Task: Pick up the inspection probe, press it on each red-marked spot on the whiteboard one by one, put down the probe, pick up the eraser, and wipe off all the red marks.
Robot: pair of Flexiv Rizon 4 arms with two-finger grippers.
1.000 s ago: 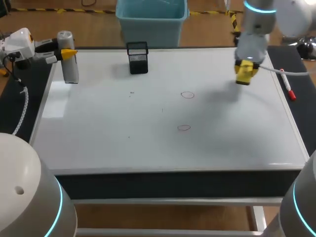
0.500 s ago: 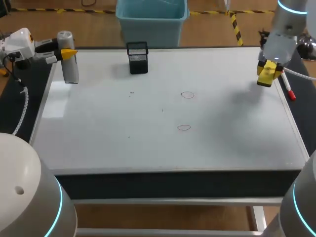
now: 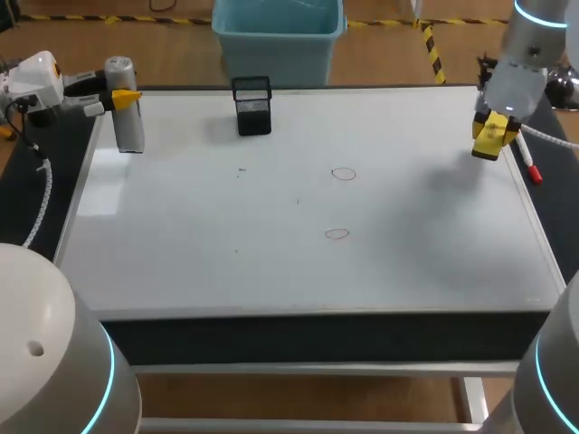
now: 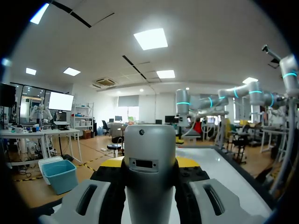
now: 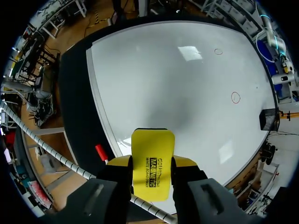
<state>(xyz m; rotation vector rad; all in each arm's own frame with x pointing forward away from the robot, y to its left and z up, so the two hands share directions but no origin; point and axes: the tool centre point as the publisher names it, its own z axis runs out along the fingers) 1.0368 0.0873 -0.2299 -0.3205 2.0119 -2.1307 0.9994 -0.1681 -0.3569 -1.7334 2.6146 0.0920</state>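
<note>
The right claw (image 5: 152,162) pinches the yellow eraser (image 5: 153,147) by its two long sides, above the whiteboard's (image 3: 181,235) right edge. The eraser looks light and stiff-backed, likely with a soft wiping face, so a side grip that leaves the face flat suits it. The left claw (image 4: 149,163) pinches the grey probe (image 3: 125,117) upright at the whiteboard's far left corner. Its smooth, rigid barrel could slip in a loose grip. Two red marks (image 3: 344,174) lie near the whiteboard's middle.

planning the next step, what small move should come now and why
Probably carry the probe, clamped in the left hand, toward the farther red circle: both circles are unwiped, and the right hand holds the eraser out at the whiteboard's right edge.
</note>
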